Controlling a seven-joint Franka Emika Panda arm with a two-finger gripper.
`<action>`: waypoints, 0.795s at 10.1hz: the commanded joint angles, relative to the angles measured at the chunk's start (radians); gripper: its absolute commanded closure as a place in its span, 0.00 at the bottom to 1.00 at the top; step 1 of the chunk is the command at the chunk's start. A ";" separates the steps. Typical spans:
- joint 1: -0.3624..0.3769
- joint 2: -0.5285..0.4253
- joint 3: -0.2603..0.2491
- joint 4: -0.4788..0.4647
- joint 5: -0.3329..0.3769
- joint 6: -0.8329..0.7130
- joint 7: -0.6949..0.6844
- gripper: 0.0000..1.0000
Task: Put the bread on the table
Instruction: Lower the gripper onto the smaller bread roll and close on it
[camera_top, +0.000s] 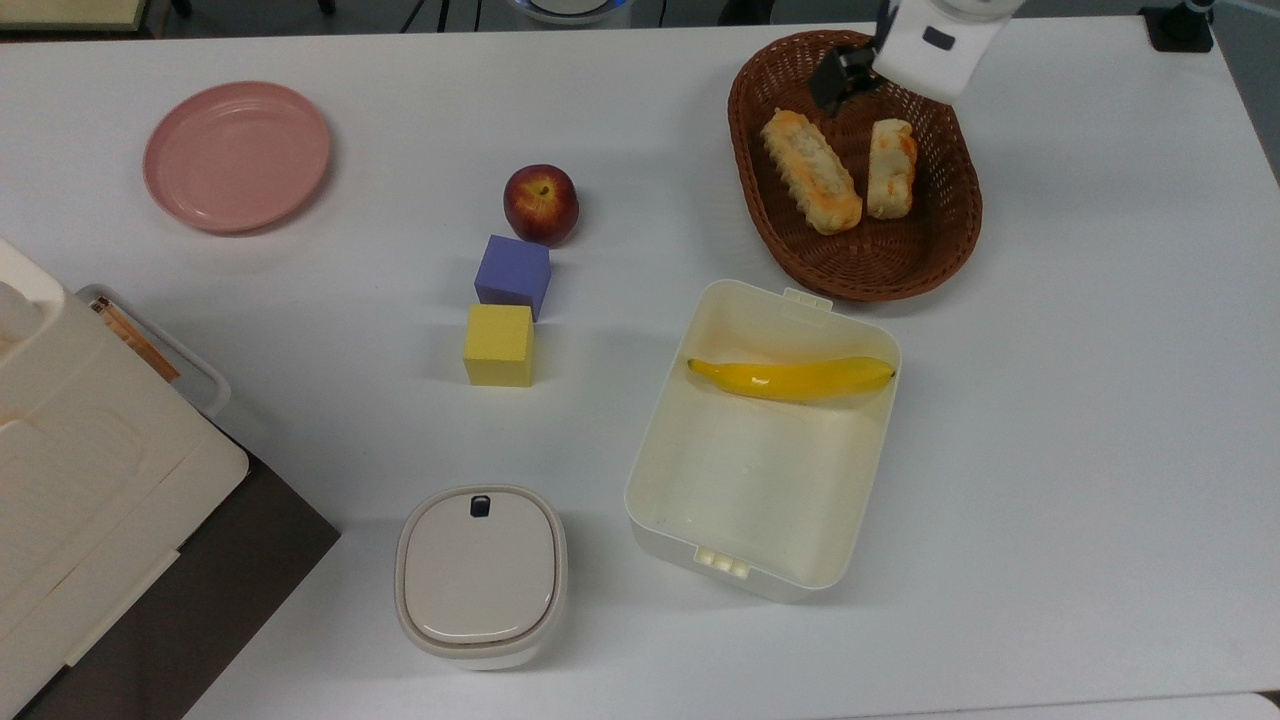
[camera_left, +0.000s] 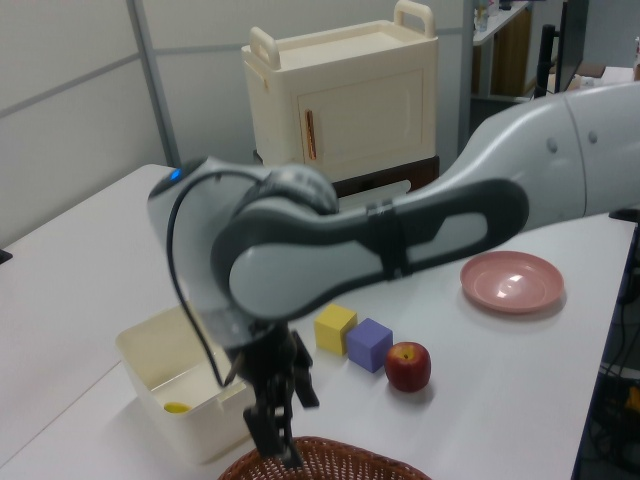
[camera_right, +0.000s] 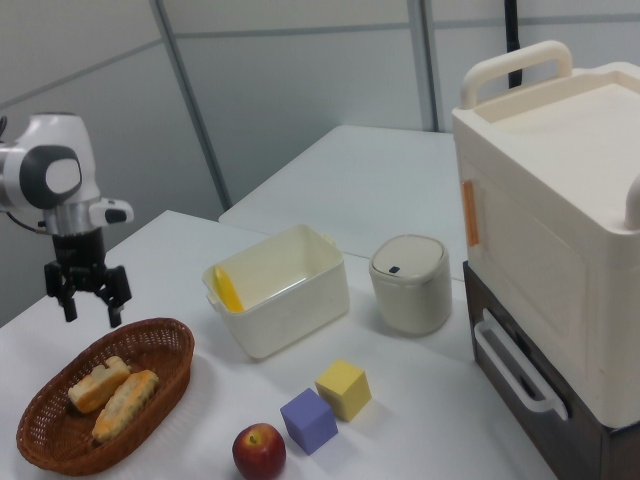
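The bread (camera_top: 890, 168) is a short cream piece with orange patches, lying in a brown wicker basket (camera_top: 955, 235) beside a longer golden loaf (camera_top: 810, 185). In the right view the bread (camera_right: 97, 385) is the piece on the right view's left in the basket (camera_right: 40, 445). My gripper (camera_right: 89, 308) hangs open and empty above the basket's far end. In the top view my gripper (camera_top: 850, 78) is over the basket's upper rim, just above both pieces. The white table (camera_top: 1100, 400) lies all around the basket.
A cream bin (camera_top: 760, 480) holding a banana (camera_top: 790, 378) stands just below the basket. An apple (camera_top: 541, 204), a purple cube (camera_top: 512, 275) and a yellow cube (camera_top: 498, 345) line up mid-table. A pink plate (camera_top: 237, 155), a lidded pot (camera_top: 480, 575) and a cream cabinet (camera_top: 80, 480) are at the top view's left.
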 joint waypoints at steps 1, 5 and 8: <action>0.058 0.078 -0.015 -0.010 0.092 -0.002 0.083 0.00; 0.077 0.177 -0.015 -0.012 0.094 0.085 0.133 0.00; 0.077 0.205 -0.015 -0.016 0.086 0.134 0.132 0.39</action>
